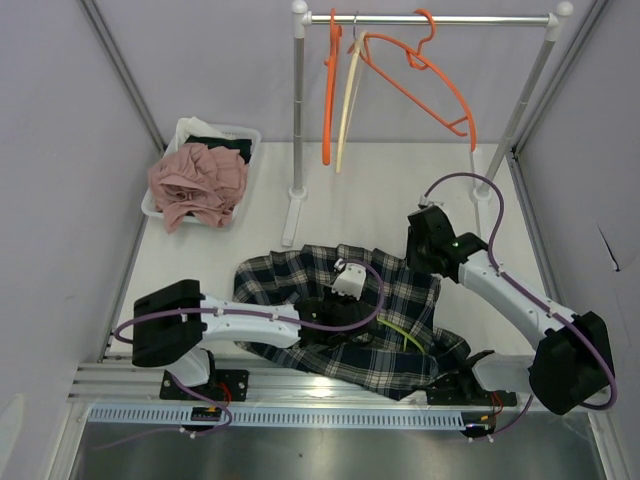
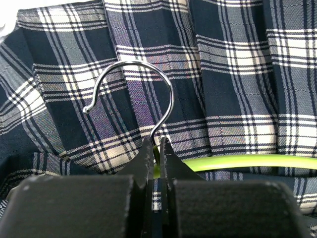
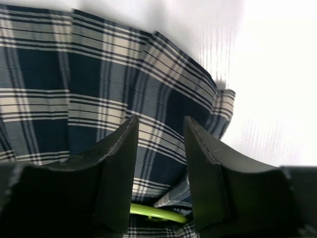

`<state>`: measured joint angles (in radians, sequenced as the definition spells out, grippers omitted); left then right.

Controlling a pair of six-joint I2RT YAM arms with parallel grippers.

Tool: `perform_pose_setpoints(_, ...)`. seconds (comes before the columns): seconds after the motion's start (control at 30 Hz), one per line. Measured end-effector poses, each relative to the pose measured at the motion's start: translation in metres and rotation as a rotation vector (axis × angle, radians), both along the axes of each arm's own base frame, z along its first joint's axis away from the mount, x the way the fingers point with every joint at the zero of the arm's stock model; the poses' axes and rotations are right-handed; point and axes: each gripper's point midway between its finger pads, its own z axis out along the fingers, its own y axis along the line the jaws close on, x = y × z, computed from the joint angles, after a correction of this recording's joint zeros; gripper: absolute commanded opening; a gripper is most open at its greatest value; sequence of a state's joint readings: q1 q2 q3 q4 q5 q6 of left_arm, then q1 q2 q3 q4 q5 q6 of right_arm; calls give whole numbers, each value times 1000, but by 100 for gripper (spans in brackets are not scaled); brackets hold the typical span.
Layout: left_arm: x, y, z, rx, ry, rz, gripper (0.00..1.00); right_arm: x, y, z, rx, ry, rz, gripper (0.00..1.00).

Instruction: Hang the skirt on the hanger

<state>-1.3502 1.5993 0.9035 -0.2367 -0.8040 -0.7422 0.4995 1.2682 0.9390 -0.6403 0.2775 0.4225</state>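
Observation:
The navy and white plaid skirt [image 1: 345,315] lies spread on the table between the arms. A lime green hanger [image 1: 408,335] with a metal hook [image 2: 143,84] lies on and partly inside it. My left gripper [image 2: 158,141] is shut on the hanger at the base of its hook, over the skirt's middle [image 2: 237,89]. My right gripper [image 3: 161,129] is open and empty, hovering over the skirt's far right edge [image 3: 163,79], with a piece of green hanger [image 3: 156,212] showing below it. In the top view the right gripper [image 1: 425,250] is by the skirt's corner.
A clothes rail [image 1: 430,18] at the back holds orange hangers [image 1: 420,75] and a cream one [image 1: 347,100]. A white basket [image 1: 205,170] with pink cloth sits back left. The rail's upright post [image 1: 297,110] stands just behind the skirt.

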Motion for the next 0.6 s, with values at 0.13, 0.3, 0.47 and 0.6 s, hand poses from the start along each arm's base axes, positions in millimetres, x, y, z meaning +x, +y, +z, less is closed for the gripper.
perform_pose_setpoints(0.13, 1, 6, -3, 6, 10, 25, 0, -8, -6, -2, 12, 30, -31, 50)
perform_pose_setpoints(0.3, 20, 20, -16, -12, 90, 72, 0, -14, -3, 0, 43, 43, -21, 53)
perform_pose_setpoints(0.47, 55, 50, -24, 20, 140, 137, 0, -22, 4, -13, 53, 123, 11, 74)
perform_pose_setpoints(0.6, 72, 62, -23, 44, 156, 149, 0, -26, 10, -24, 68, 172, 35, 70)
